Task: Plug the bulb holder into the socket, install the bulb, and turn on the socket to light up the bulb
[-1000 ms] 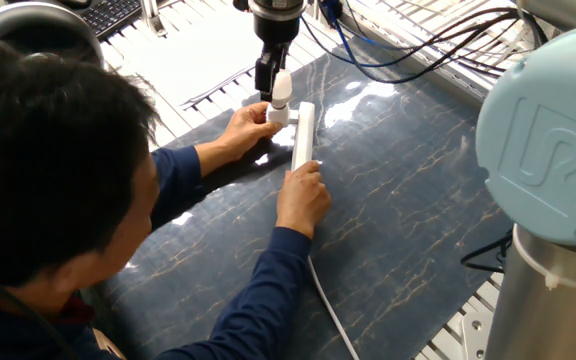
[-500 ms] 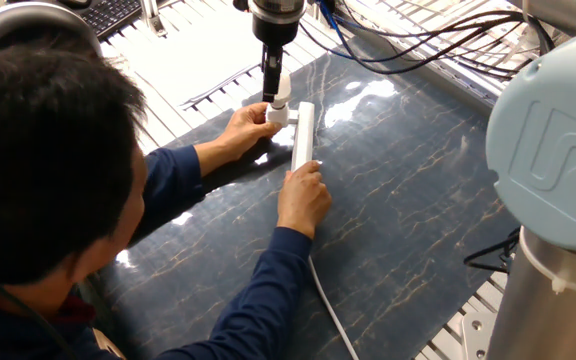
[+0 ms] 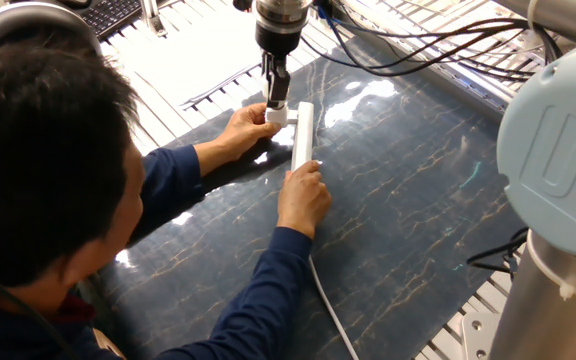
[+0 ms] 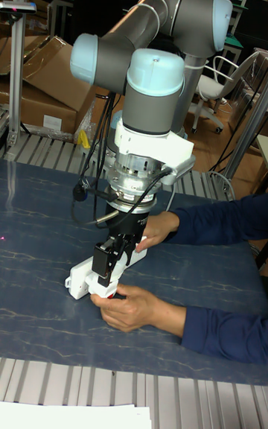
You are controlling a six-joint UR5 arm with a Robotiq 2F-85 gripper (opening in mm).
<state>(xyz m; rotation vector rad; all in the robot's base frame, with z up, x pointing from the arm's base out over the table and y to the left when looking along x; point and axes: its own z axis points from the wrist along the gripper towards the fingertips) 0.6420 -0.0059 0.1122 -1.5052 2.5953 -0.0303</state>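
The bulb holder sits at the far end of the socket, in the upper middle of the fixed view, apparently already seated on the strip. The socket's long axis runs from that end down toward the lower middle of the frame, where its white cord trails off. The bulb itself cannot be made out with certainty; something pale shows between the gripper's fingers, but it is too small to name.

Directly above the holder hangs the gripper, pointing straight down, so the holder lies just below it along the vertical line of approach. Its fingers stand wide apart, yet whether they clasp anything the pictures do not show.

A person steadies things with both hands: one hand cups the holder at upper left of the strip, the other hand presses on the socket's nearer stretch. All rests on the dark marbled bench.
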